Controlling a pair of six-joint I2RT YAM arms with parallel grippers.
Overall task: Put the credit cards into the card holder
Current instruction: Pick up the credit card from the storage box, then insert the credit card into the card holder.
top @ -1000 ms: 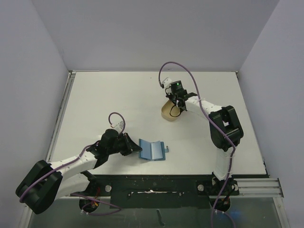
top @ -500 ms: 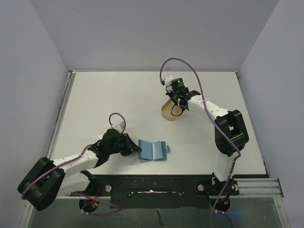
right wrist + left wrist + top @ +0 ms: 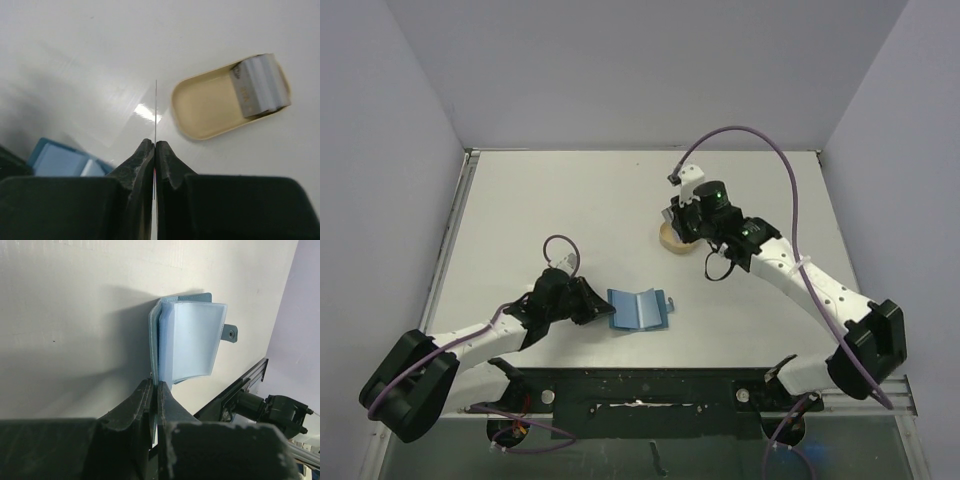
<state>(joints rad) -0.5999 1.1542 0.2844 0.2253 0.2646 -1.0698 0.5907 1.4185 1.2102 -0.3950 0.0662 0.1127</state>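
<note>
The card holder, a blue bifold wallet, stands half open on the table, its clear pockets and small tab facing away from my left wrist. My left gripper is shut on its left edge. My right gripper is shut on one credit card, seen edge-on as a thin line sticking out past the fingertips. It hangs above the table beside the tan dish. More silvery credit cards lie stacked at one end of that dish.
The wallet shows at the lower left of the right wrist view. A black rail runs along the table's near edge, close in front of the wallet. Walls close off the left, far and right sides.
My right gripper closed on a card in the dish, then lifted out and drew back toward the near side. The left gripper and the wallet have stayed put.
</note>
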